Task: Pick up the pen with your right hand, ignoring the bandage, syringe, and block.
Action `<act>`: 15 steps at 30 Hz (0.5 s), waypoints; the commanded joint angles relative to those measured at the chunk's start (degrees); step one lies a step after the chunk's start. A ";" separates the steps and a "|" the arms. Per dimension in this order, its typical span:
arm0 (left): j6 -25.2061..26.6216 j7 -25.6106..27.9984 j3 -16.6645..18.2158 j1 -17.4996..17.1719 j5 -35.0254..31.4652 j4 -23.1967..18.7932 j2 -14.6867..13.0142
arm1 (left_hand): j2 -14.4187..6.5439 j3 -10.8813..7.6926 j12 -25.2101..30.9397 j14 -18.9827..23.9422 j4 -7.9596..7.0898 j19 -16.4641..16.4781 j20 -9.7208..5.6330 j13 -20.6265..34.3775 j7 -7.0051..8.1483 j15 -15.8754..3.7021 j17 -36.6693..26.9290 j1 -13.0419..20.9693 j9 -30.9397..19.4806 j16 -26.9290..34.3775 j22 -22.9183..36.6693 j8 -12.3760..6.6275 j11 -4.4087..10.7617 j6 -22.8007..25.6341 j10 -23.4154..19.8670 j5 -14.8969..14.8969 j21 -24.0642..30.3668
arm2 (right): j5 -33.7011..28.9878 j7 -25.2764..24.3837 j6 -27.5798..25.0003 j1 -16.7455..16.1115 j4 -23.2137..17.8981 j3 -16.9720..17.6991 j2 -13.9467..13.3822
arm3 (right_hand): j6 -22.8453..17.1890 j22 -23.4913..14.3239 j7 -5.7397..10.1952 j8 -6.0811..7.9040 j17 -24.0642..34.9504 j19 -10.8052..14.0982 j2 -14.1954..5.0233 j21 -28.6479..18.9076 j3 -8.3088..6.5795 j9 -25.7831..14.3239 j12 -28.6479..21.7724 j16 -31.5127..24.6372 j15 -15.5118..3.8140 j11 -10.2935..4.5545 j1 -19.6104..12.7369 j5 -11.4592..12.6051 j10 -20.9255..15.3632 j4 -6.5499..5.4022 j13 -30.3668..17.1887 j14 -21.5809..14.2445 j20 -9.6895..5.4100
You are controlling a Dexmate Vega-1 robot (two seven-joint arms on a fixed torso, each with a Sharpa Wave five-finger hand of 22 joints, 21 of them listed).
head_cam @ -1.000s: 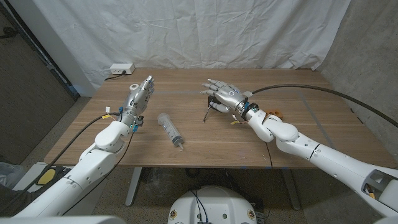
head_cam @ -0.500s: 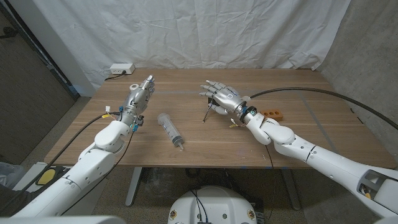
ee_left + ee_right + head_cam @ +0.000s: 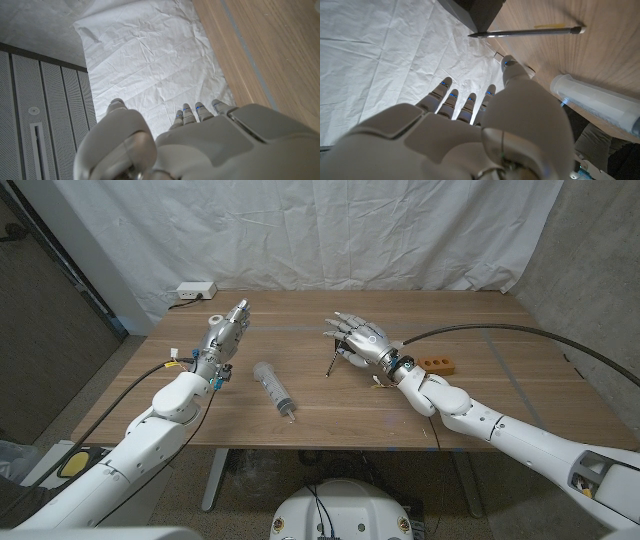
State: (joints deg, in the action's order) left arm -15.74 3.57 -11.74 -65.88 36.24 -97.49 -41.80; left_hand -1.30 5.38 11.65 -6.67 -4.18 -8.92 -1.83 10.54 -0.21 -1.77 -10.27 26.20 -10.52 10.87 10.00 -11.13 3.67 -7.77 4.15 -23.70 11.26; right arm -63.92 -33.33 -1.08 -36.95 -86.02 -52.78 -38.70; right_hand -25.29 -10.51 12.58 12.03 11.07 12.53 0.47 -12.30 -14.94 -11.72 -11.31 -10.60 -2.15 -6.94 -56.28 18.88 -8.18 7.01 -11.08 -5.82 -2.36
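Right hand (image 3: 362, 340) beside pen (image 3: 334, 359) (no legible writing).

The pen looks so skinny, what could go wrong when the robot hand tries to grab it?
The pen is thin and tilts up from the table, so the right robot hand hovering over it might nudge or tip it instead of gripping it. The syringe lies close by, so a pushed pen could bump it.

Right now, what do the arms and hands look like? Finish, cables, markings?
Both arms have glossy white rounded shells. The left hand and right hand are silver metal with jointed fingers, small blue lights near the fingertips. Each wrist has a black collar with blue accents. A thick black cable loops off the right forearm, thinner wires along the left.
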 commanded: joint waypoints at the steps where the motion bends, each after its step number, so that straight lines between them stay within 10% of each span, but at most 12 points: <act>1: 0.33 -2.41 0.35 0.56 2.78 0.59 0.06 | -0.01 0.41 -0.04 0.24 -0.04 -0.24 -2.39 0.09 -0.07 0.10 -0.07 0.58 -0.13 -0.19 0.32 -0.07 0.15 0.18 -0.23 0.30 0.17 | -0.26 -2.46 -1.01 1.78 4.20 -2.45 0.86 | 0.31 -0.35 0.07 -0.15 0.21 0.35 -0.14 -0.02 0.23 -0.05 -0.58 -0.36 -0.73 0.19 0.27 0.31 -0.31 0.09 -0.06 0.17 -3.92; 15: 2.46 -4.09 -1.04 4.29 3.47 3.64 0.31 | -0.04 0.61 -0.02 0.28 -0.06 -0.15 -2.41 0.09 -0.12 0.04 -0.07 0.66 -0.13 -0.18 0.31 -0.08 0.06 0.22 -0.32 0.30 0.20 | 0.58 -4.10 -2.89 2.78 7.24 -4.40 2.17 | 0.67 -0.38 0.07 -0.31 0.32 0.45 -0.34 -0.05 0.48 -0.03 -0.61 -0.53 -0.73 0.48 0.48 0.67 0.03 -0.14 -0.07 -0.07 -3.82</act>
State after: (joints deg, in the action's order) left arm -14.49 1.09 -11.93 -63.69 38.82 -95.54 -41.63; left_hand -1.30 5.52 11.65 -6.67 -4.33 -8.92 -1.83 10.53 -0.21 -1.77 -10.27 26.20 -10.52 10.87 10.00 -11.13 3.67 -7.77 4.15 -23.70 11.26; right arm -63.97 -35.99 -2.68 -35.02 -81.01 -55.67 -37.32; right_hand -24.86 -10.82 12.59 12.03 11.06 12.53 0.28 -12.30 -14.70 -11.73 -11.75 -10.81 -2.14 -6.72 -56.09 19.25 -7.95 6.77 -11.07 -5.82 -2.36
